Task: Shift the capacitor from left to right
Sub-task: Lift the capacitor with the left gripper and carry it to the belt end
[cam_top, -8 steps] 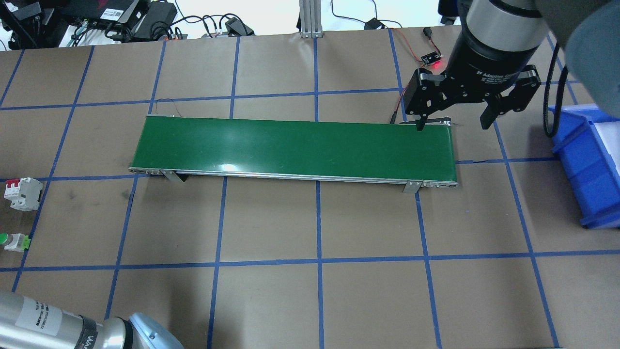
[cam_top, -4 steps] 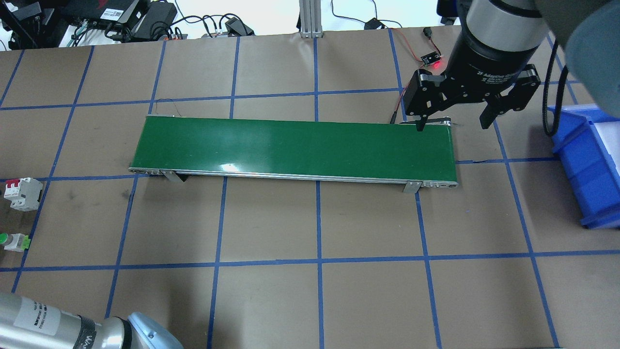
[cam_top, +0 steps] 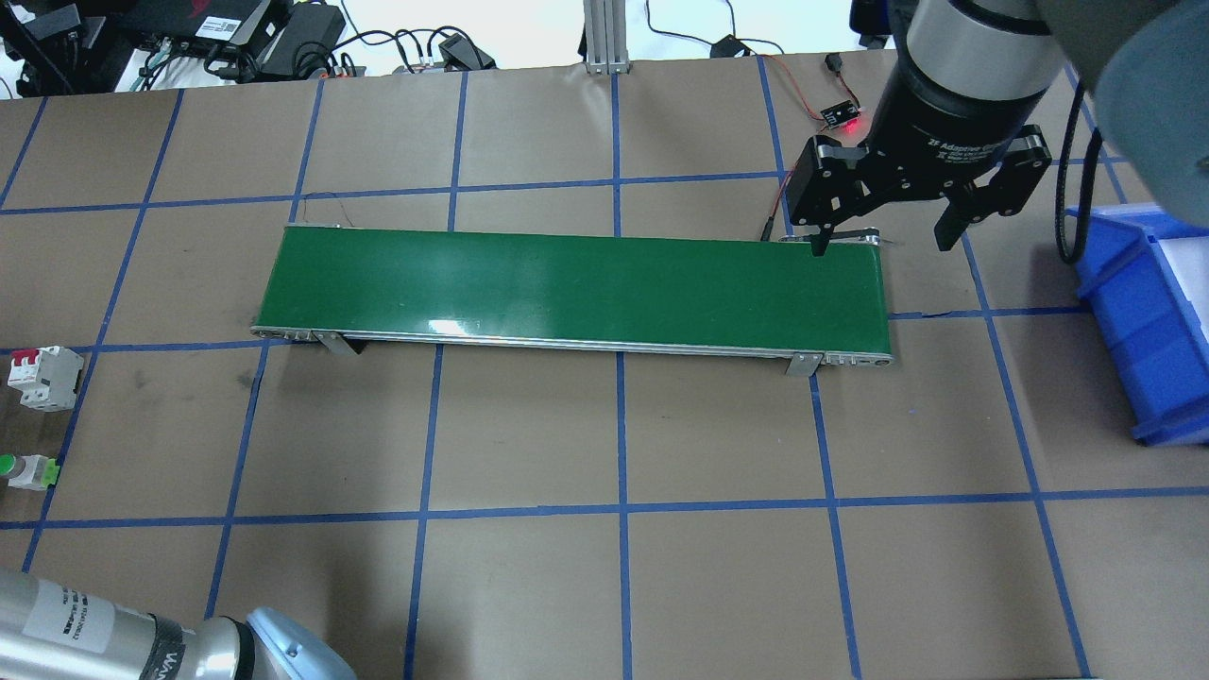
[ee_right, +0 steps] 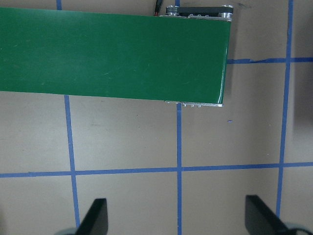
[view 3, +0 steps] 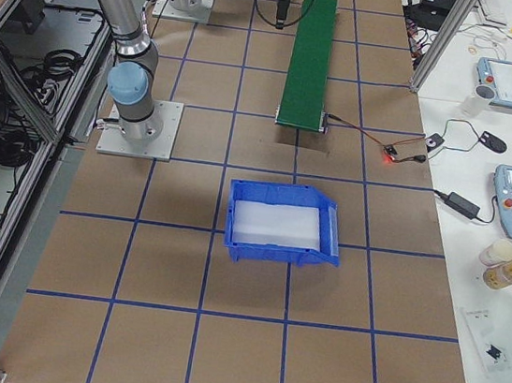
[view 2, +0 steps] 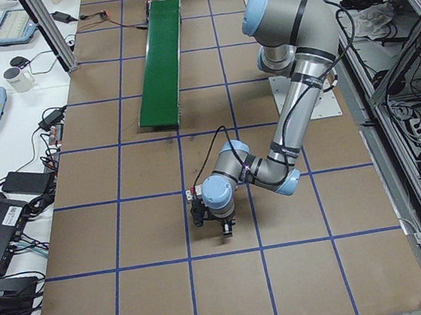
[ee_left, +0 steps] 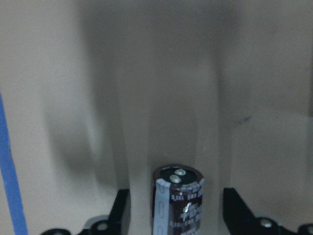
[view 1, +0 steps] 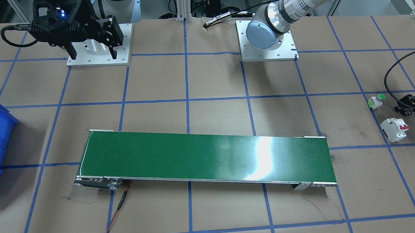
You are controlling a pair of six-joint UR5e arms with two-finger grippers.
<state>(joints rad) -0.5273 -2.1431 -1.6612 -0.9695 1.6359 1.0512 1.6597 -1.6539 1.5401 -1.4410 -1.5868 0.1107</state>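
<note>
Brown paper ruled into squares by blue tape covers the table (cam_top: pixel 718 425). Low over it, the left gripper (ee_left: pixel 176 218) has its jaws set fairly wide. Its dark fingers (ee_left: pixel 122 215) stand either side of the capacitor (ee_left: pixel 178 196), with a strip of paper showing in each gap, so neither touches it. The capacitor is a dark cylinder with a pale grey stripe and two silvery terminals on its end face. The print on its sleeve is too blurred to read, and whether it stands or lies I cannot tell. It sits well apart from the green conveyor belt (cam_top: pixel 576 288), off the belt's left end, just beyond the white circuit breaker (view 1: pixel 393 129) with red switches and the green-topped push button (view 1: pixel 377 100). At the belt's opposite end the right gripper (cam_top: pixel 883 244) hangs above the far corner, jaws spread wide and holding nothing, its body lettered "2F Adaptive". Near that corner a small sensor board (cam_top: pixel 841 118) glows red. Past the belt's right end sits a blue bin (cam_top: pixel 1133 312); its inside shows a flat white sheet.
</note>
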